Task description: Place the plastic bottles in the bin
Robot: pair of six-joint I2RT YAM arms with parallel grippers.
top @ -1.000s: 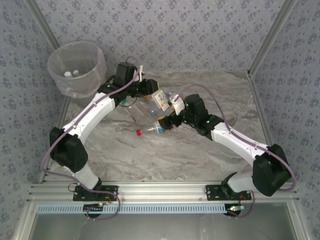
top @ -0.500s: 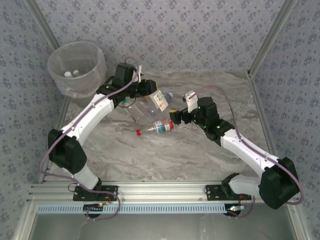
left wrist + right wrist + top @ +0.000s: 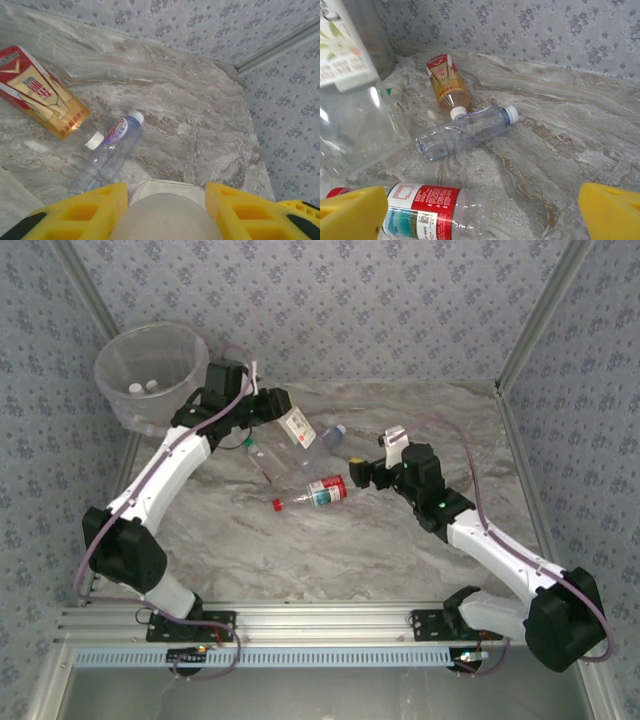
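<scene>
— Two yellow fingers (image 3: 80,212) of the left gripper (image 3: 166,195) are clamped on the white cap of the white-label bottle (image 3: 297,427), which is held off the table (image 3: 420,560), pointing away from the bin.

— And the right gripper (image 3: 362,472)?

— Its fingers stand wide apart with nothing between them. It hangs just beside the red-label bottle (image 3: 322,490), which lies on its side mid-table.

— So the step in hand looks like the carry.

— That's the reading. The bin (image 3: 125,405) sits at the far left corner, with two white caps already showing inside. The next move calls for the left arm to lift its load above the rim and swing it further left before those fingers let go, or the bottle may catch the wall.

— What is left on the table?

— The blue-capped bottle (image 3: 325,435) and the tea bottle (image 3: 40,95) lie side by side near the back, and the red-label one is nearest the free gripper.

— What has changed over the last second?

— The right gripper was crowded in close against the held bottle, and it has since backed off to the right. The left arm has drawn its bottle nearer the bin. The red-label bottle has barely shifted.
</scene>
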